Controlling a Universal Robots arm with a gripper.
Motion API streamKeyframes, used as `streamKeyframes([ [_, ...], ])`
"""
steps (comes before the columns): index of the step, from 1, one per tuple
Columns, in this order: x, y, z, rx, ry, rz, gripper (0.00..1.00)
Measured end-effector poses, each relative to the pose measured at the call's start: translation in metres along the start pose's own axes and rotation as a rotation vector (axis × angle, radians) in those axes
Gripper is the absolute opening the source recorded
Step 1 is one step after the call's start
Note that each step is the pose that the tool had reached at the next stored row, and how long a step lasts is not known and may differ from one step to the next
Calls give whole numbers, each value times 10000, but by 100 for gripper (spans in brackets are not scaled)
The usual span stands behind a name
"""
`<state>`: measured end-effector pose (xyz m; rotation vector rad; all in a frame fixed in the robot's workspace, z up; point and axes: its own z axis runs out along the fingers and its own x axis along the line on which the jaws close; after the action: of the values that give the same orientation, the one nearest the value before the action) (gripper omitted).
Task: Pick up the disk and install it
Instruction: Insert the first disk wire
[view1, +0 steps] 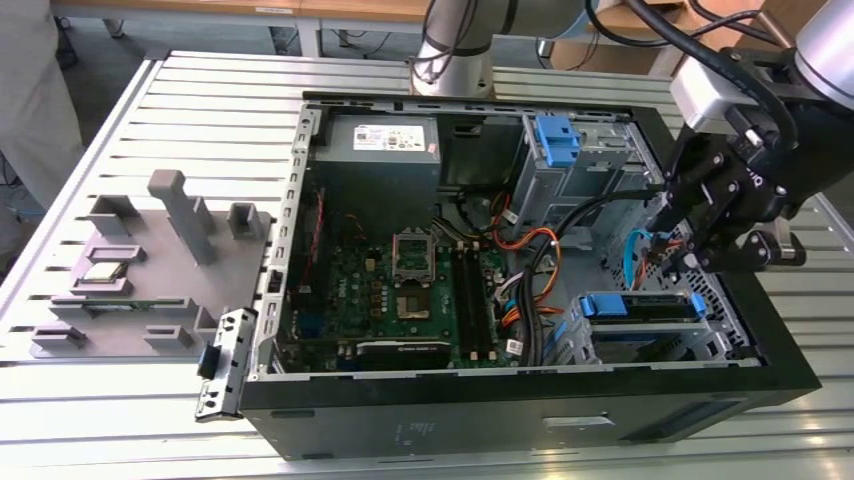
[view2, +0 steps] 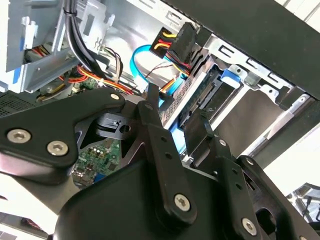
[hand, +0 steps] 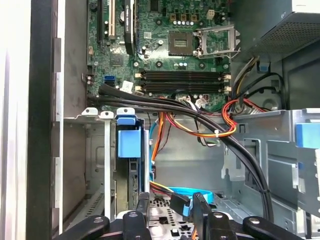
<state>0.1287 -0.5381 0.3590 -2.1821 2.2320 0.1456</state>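
My gripper (hand: 171, 199) hangs open and empty just beside the disk (hand: 128, 145), already seated in its bay (hand: 107, 165), so any last push must land squarely.

A slatted aluminium table (view1: 200, 90) lay beneath the gripper (view1: 703, 262) and ran well out from it toward the exterior view's left. Past the table's far edge, beyond the gripper, a wooden-topped desk (view1: 360, 10) stood over a grey floor (view1: 200, 40), all in even light
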Motion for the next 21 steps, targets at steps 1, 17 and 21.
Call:
streamKeyframes([
  [1,-3,-1,3,0,56,2,47],
  [17,-3,-2,18,4,235,12,47],
  [21,-3,-2,19,4,234,11,47],
])
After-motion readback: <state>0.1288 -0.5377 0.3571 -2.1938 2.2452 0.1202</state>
